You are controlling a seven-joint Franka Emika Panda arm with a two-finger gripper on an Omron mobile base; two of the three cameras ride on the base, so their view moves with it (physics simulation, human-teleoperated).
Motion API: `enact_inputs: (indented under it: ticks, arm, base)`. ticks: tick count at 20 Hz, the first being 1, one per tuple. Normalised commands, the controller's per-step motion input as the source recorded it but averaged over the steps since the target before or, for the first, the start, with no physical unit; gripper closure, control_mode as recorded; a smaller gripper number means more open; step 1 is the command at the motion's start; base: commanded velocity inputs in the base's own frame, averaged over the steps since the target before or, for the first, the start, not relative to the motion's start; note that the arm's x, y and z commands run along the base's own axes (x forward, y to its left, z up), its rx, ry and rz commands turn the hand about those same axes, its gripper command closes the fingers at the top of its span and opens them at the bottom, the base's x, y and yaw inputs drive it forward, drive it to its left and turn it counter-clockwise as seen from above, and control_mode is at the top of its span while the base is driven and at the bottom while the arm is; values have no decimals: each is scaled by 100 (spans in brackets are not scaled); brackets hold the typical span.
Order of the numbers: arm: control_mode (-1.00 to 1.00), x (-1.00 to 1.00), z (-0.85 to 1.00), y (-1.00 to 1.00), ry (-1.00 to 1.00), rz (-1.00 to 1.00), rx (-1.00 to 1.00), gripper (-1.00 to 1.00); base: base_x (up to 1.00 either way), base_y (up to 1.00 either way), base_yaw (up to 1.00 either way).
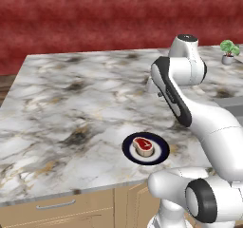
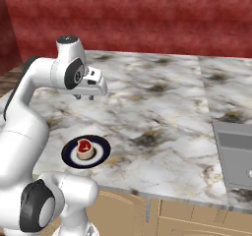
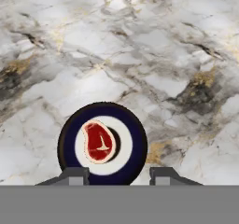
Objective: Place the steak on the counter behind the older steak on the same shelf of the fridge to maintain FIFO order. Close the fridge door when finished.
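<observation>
Steak (image 1: 143, 145) sits on a white plate (image 1: 162, 153) with a dark blue rim, near the front edge of the counter (image 1: 71, 103). It lies red side up with pale marbling, its tan fat sides showing, a little off the plate's middle. From the right base camera the steak (image 2: 84, 149) and plate (image 2: 101, 154) appear just ahead of my base, with marble stretching away behind them to a dark red wall (image 2: 147, 18).

My gripper (image 2: 84, 98) hangs above the counter, well clear of the steak and further back over the marble than the plate. It is empty: nothing is between the fingers, and they point down at bare stone. I read the jaws as open, with a gap between the two tips. Looking along my hand, the finger tips (image 3: 72, 175) stand either side of the plate's near rim, and the steak (image 3: 99, 142) lies ahead of them, apart from both.

Below the counter's front edge are tan wooden drawers (image 1: 52, 208) with a grey bar handle. A small potted plant (image 1: 228, 51) stands at the far right of the counter. A grey sink (image 2: 235, 154) is set into the counter on the right.
</observation>
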Motion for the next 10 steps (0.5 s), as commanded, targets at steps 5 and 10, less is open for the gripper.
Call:
enact_inputs:
  ticks: [5,10]
  arm:
    - [-100,-16,-7,0,1,0,0,-100]
    - [-100,-15,-61,6,3,-1,-7,-100]
  base:
    - [0,0,0]
    - [0,0,0]
